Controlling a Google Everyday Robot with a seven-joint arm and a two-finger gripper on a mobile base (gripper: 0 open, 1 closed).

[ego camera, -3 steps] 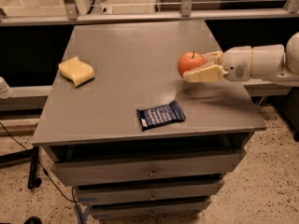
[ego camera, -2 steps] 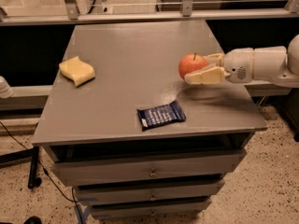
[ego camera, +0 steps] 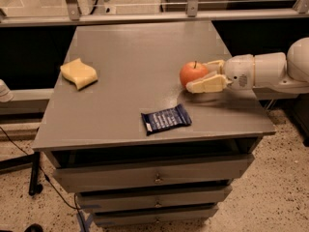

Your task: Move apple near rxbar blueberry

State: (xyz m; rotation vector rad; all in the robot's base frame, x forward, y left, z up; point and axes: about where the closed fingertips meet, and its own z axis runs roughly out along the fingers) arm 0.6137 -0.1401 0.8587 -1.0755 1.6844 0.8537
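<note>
The gripper reaches in from 3 o'clock and has its two pale fingers closed around the apple, one behind the fruit and one in front. The apple sits toward the right side of the table. The rxbar blueberry lies flat near the front edge, at about 7 o'clock from the apple and apart from it.

The main risk appears to be the grip. The fingers seem to catch only the apple's right half, so a quick swing toward 7 o'clock could let the round fruit slip out and roll off the front edge. A low approach could also push the wrapper over that edge (it looks light and lies close to the lip).

The front finger hides the apple's underside, so it is hard to tell whether the fruit is lifted or resting on the table. The arm runs out of view at 3 o'clock. The yellow sponge lies well clear at 9 o'clock.
</note>
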